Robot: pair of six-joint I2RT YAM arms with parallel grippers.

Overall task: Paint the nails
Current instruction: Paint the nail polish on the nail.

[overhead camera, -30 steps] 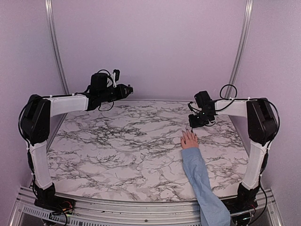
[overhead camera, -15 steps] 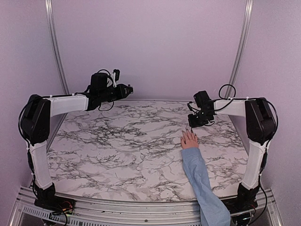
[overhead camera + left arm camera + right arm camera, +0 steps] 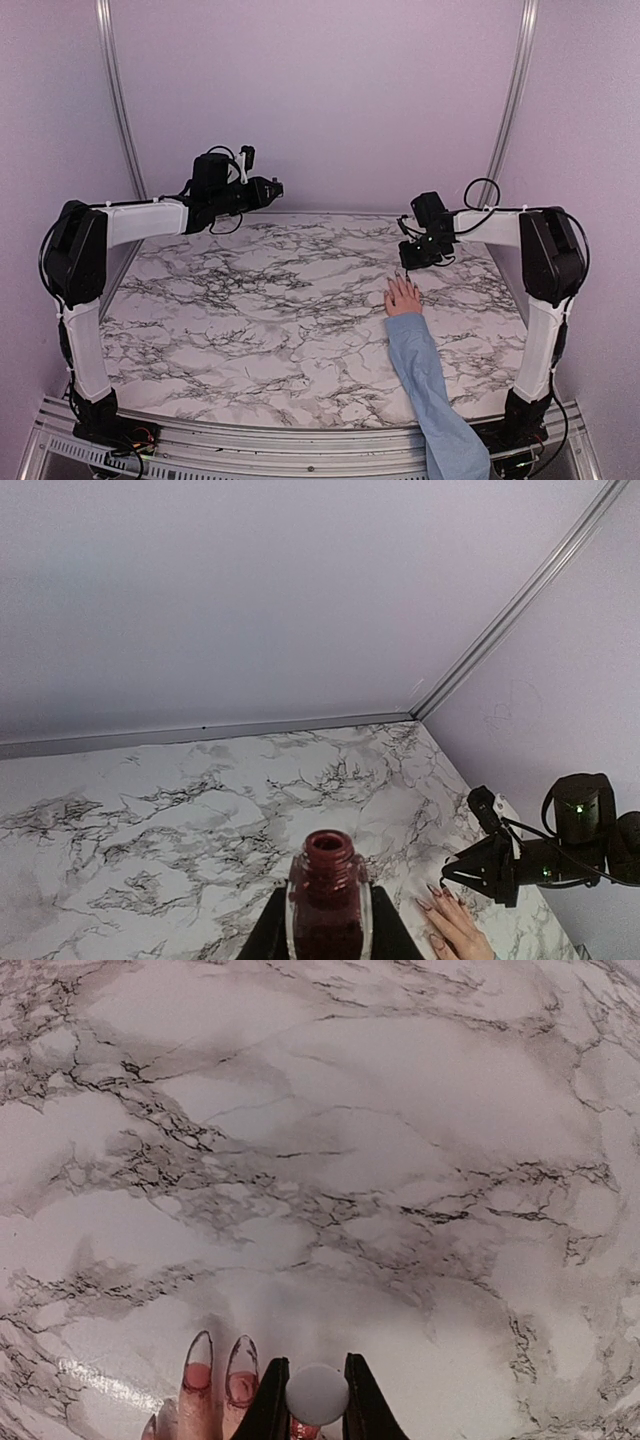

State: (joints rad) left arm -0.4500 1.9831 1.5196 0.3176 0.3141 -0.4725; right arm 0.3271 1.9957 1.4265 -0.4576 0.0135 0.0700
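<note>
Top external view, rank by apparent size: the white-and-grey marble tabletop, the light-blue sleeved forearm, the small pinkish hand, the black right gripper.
1. marble tabletop
2. light-blue sleeved forearm
3. right gripper
4. pinkish hand

The left gripper (image 3: 272, 188) was shut, high over the tabletop's (image 3: 270, 310) far left edge. The right gripper (image 3: 405, 268) was shut, low near the far right.

free: table (image 3: 250, 300) left of hand (image 3: 403, 296) | obstacle: forearm (image 3: 425, 380) (by right base)
</note>
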